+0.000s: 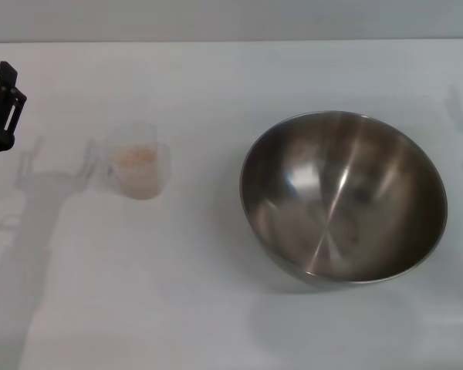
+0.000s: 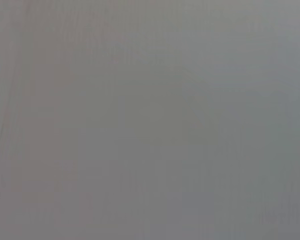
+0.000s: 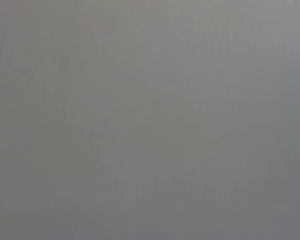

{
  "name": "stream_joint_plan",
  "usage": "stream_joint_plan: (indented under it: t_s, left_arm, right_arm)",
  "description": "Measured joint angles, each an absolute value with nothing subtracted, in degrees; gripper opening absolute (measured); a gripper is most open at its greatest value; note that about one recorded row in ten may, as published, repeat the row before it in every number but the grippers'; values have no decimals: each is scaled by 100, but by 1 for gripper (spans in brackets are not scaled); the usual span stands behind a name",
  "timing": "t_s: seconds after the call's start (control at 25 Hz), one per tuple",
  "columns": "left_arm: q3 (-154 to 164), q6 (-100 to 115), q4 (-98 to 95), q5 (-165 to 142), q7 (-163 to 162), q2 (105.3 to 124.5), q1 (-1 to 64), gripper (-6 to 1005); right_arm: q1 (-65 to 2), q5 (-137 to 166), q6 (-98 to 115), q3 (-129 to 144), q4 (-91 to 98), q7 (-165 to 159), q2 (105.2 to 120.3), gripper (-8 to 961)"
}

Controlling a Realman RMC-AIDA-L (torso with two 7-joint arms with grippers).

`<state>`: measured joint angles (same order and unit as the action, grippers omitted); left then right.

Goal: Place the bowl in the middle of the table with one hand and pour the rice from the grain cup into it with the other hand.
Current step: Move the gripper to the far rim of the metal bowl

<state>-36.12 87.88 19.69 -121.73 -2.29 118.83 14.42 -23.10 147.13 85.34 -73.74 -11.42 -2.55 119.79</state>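
- The bowl [image 1: 343,198] is sitting nearest the bench's [image 1: 216,316] front edge, toward its right side, tilted and showing no contents.
- The grain cup [image 1: 137,171] is standing upright left of centre, well apart from the bowl, holding the rice [image 1: 134,156].
- The left end effector [image 1: 1,108] is hanging at the left edge, clear of the cup; its fingers are spread.
- Both wrist views are showing only plain grey.
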Motion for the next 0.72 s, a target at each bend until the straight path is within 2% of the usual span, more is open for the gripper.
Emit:
stream_joint_plan:
  t_s: [0.72]
  left_arm:
    - [-3612,8771,1961,-12173,-229,11882,1459,834]
  right_arm:
    - [-2333,14706,8532,-7374,-1142,-255,11980,801]
